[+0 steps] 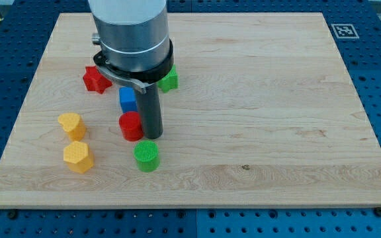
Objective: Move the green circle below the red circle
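The big wooden board [256,99] holds all the blocks, and my tip [151,136] is a bare rod end that holds nothing. The red circle [130,125] touches my tip on the view's left, and the green circle [147,155] sits just below my tip. The blue block [127,99] is up and left of my tip; the red star [96,79], green block [170,80], yellow heart [71,124] and yellow hexagon [77,157] lie farther off.

Red star [96,79], blue block [127,99], yellow blocks [71,125]

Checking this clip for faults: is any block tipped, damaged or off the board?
Nothing stands out. All blocks sit flat on the board; the green circle lies just below the red circle, with my tip beside them.
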`<state>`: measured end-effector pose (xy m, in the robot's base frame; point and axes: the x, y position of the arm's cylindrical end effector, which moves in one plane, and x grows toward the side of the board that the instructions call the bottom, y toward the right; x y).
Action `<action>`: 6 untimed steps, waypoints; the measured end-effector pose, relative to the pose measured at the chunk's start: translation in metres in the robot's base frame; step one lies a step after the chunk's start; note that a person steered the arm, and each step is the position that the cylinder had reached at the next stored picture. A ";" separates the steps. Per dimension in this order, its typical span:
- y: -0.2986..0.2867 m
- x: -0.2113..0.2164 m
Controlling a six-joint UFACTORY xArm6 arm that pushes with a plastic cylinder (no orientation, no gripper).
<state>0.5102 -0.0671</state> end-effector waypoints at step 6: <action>0.009 0.050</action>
